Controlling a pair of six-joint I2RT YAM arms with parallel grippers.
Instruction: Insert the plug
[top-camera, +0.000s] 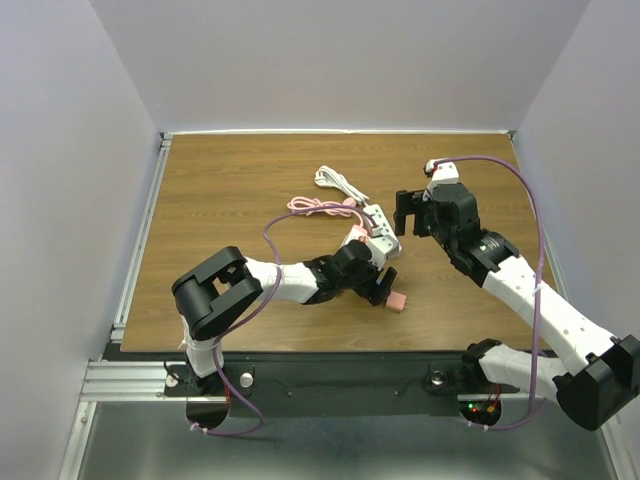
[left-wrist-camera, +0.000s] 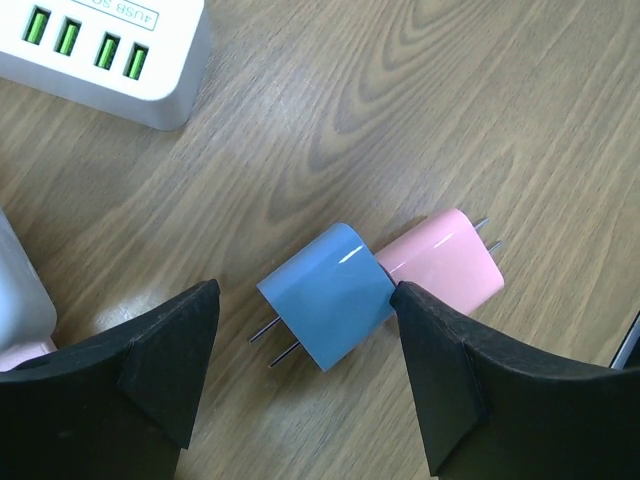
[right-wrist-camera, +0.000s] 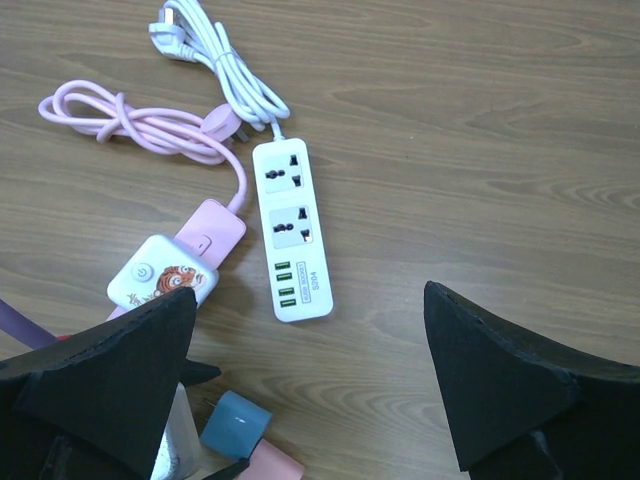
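Note:
A blue plug (left-wrist-camera: 325, 295) lies on the wooden table with its two prongs pointing left, touching a pink plug (left-wrist-camera: 445, 260) behind it. My left gripper (left-wrist-camera: 305, 370) is open, with the blue plug between its fingers; the right finger (left-wrist-camera: 450, 370) is at the plug's corner. The white power strip (right-wrist-camera: 290, 230) with two sockets and several USB ports lies further off; its end shows in the left wrist view (left-wrist-camera: 100, 50). My right gripper (right-wrist-camera: 310, 380) is open and empty above the table beside the strip. In the top view the left gripper (top-camera: 375, 285) hides the blue plug; the pink plug (top-camera: 396, 302) shows.
A pink power strip (right-wrist-camera: 210, 225) with a coiled pink cable (right-wrist-camera: 130, 120) lies left of the white strip, and a white adapter with a tiger picture (right-wrist-camera: 160, 280) lies at its near end. The white strip's cable (right-wrist-camera: 215, 50) is bundled behind it.

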